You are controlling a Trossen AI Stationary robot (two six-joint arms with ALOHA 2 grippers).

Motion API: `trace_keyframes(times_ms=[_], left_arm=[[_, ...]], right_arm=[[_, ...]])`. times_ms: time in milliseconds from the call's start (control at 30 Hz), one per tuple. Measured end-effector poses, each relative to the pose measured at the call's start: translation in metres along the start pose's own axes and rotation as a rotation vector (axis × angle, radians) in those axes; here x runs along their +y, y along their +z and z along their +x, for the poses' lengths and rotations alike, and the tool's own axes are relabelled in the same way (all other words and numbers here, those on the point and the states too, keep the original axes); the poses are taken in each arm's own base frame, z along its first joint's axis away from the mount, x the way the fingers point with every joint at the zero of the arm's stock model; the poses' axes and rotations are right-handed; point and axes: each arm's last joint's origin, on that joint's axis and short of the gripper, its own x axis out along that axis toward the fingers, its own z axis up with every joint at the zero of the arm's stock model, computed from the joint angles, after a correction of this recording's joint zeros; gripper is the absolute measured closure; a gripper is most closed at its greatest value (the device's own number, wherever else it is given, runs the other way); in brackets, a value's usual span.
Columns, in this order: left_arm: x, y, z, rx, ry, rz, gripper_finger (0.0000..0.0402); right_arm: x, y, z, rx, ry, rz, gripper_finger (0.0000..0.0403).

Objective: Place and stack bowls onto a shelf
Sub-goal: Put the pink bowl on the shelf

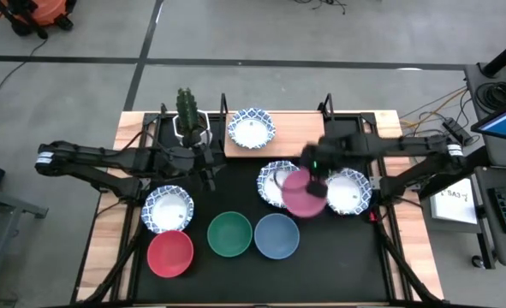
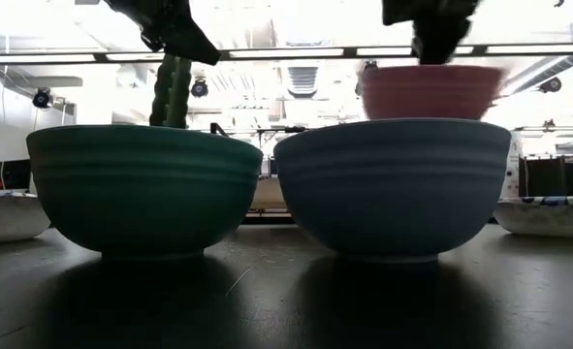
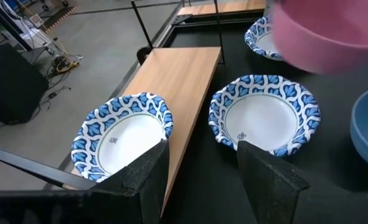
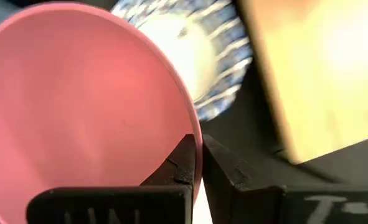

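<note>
high view: right gripper [image 1: 314, 182] clamped on pink bowl [image 1: 303, 193] by its rim, lifted over bench mat [image 1: 227, 274] between two patterned bowls. one patterned bowl [image 1: 251, 128] on shelf [image 1: 300, 137]. left gripper [image 1: 208, 167] near cactus pot [image 1: 189, 120], fingers [image 3: 147, 177] apart, seemingly empty.

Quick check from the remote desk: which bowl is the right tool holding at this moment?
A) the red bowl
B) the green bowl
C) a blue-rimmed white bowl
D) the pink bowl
D: the right tool is shut on the rim of the pink bowl, which the low view shows lifted off the mat.
</note>
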Motion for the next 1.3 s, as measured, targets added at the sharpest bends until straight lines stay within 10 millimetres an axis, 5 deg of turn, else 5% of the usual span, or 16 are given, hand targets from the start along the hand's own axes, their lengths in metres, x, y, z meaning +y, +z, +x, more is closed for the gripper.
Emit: trace_keyframes(times_ms=[233, 533, 1067, 1300], left_arm=[[-0.002, 0.002, 0.003, -0.013, 0.000, 0.006, 0.0229], [-0.001, 0.002, 0.002, -0.018, 0.000, -0.001, 0.0229], [-0.001, 0.002, 0.002, -0.017, 0.000, -0.019, 0.0229], [-0.001, 0.002, 0.002, -0.018, 0.000, -0.020, 0.0229]], right_arm=[[-0.071, 0.032, 0.008, -0.091, -0.237, 0.128, 0.0394], [-0.129, 0.047, 0.034, -0.056, -0.340, 0.218, 0.0394], [-0.153, 0.050, 0.078, 0.082, -0.351, 0.246, 0.0393], [-0.159, 0.051, 0.088, 0.104, -0.413, 0.247, 0.0355]])
